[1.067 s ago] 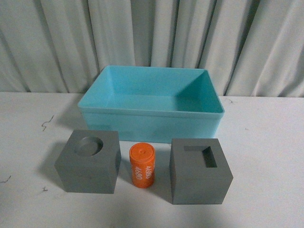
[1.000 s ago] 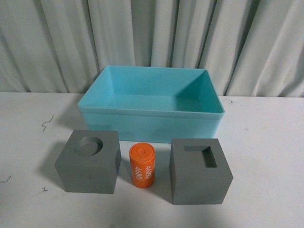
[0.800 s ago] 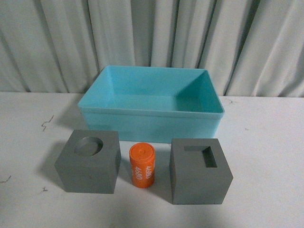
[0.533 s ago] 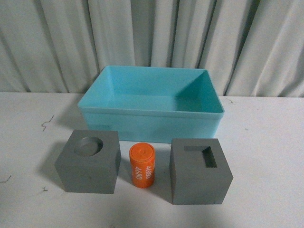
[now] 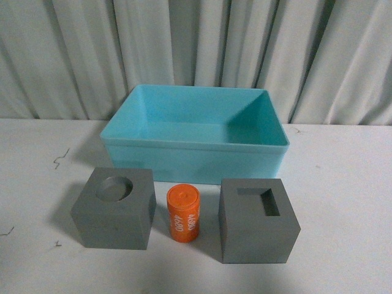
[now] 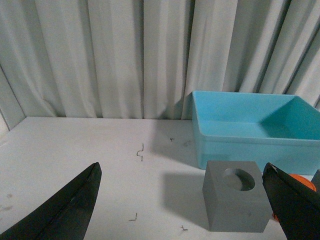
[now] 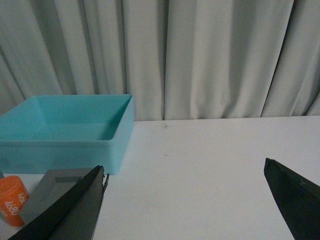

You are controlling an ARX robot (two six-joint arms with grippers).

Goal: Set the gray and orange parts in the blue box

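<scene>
On the white table, the gray cube with a round recess [image 5: 114,208], the orange cylinder [image 5: 184,213] with white digits and the gray cube with a rectangular recess [image 5: 257,220] stand in a row. Behind them sits the blue box [image 5: 193,146], with nothing in it. Neither arm shows in the front view. My left gripper [image 6: 182,165] is open, back from the round-recess cube [image 6: 235,200], with the blue box [image 6: 250,130] beyond. My right gripper [image 7: 184,164] is open over bare table. Beside it are the orange cylinder [image 7: 12,200], the rectangular-recess cube [image 7: 55,187] and the blue box [image 7: 65,135].
A pleated gray curtain [image 5: 196,49] closes off the back of the table just behind the box. Small dark marks [image 5: 60,159] dot the tabletop at the left. White table surface [image 5: 343,184] extends to the right of the box and cubes.
</scene>
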